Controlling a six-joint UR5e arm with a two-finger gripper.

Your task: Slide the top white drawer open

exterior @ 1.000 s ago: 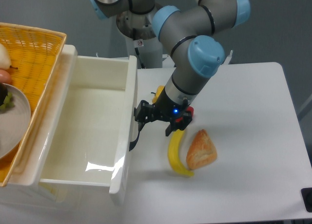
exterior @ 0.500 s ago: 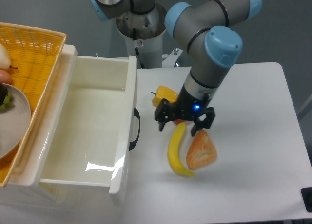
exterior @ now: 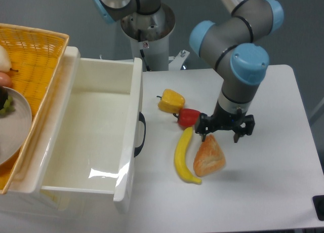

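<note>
Since a second ago the gripper (exterior: 225,132) has swung from the drawer's handle (exterior: 140,134) rightward over the pastry (exterior: 208,156), fingers spread, holding nothing. At left, the top white drawer (exterior: 96,134) stands pulled out, interior bare; the basket (exterior: 33,61) and plate (exterior: 12,125) above it are cut off. One banana (exterior: 184,156), one yellow pepper (exterior: 171,101), one red pepper (exterior: 189,117); no writing is readable.

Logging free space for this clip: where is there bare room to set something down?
Inside the open top white drawer, whose interior is bare, and on the white table right of the triangular bread piece. Crowded: around the yellow banana, beside the drawer's front.
</note>
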